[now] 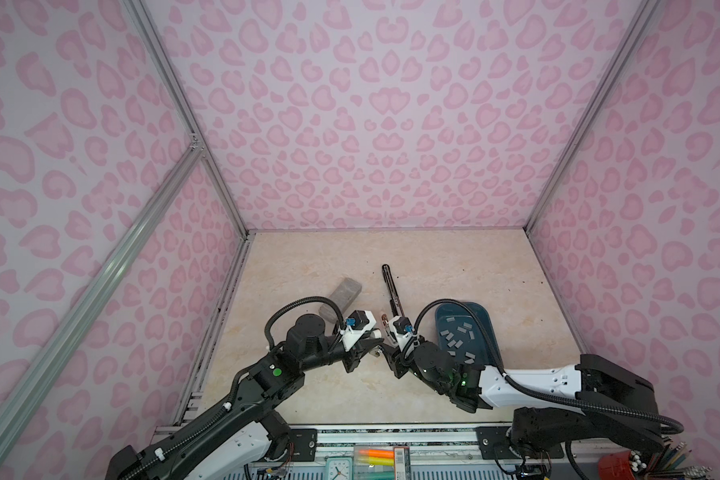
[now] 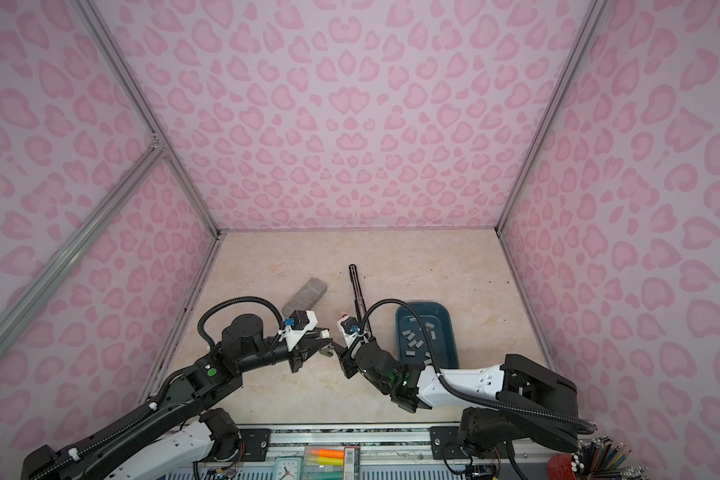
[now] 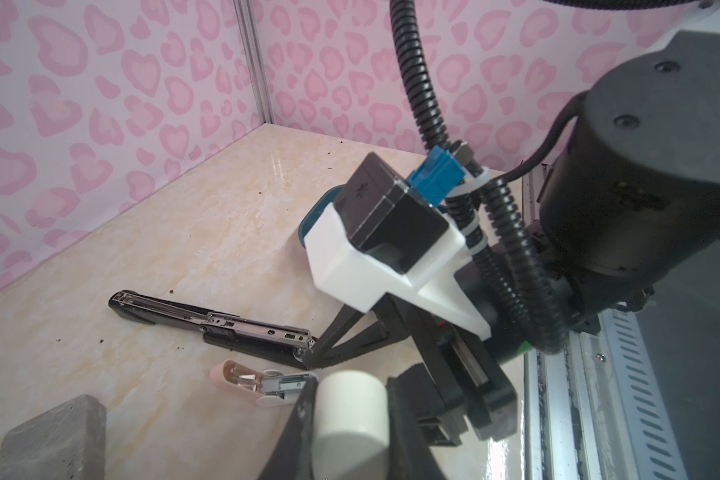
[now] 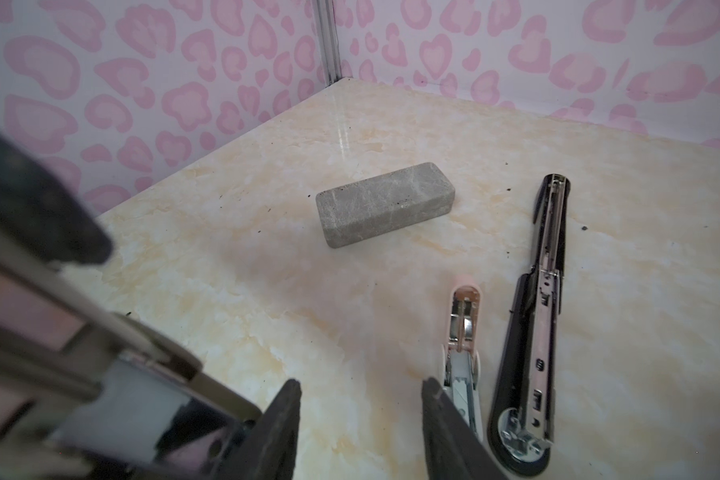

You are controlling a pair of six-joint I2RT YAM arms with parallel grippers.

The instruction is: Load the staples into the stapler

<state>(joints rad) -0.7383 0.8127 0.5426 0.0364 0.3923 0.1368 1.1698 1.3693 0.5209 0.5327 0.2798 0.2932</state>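
Pink heart-print walls on 3 sides of a cream marble-look tabletop (image 4: 233,299). At its middle, opened out flat and pointing toward the far edge, long black stapler (image 4: 535,365) with metal magazine facing up. Just beside it on the left, small pink stapler (image 4: 463,328), also opened. Left of both, nearer the left edge, big grey speckled rectangular block (image 4: 385,205), well apart from them. Near the right edge, dark teal oblong plastic tray (image 1: 488,324) holding the staples (image 1: 447,332): small flat silver-grey strips scattered loose over its floor in a top view, all inside the tray, right of the black stapler's near end and apart from it. Right gripper (image 4: 360,386) released, 2 fingers apart over bare tabletop by the near ends of both staplers on the table, tray and staples to its right, beside its wrist; contact with the pink stapler impossible to tell. Left gripper (image 3: 352,380) clenched on a small white stapler (image 3: 350,415), facing the right gripper, well apart from the staples.
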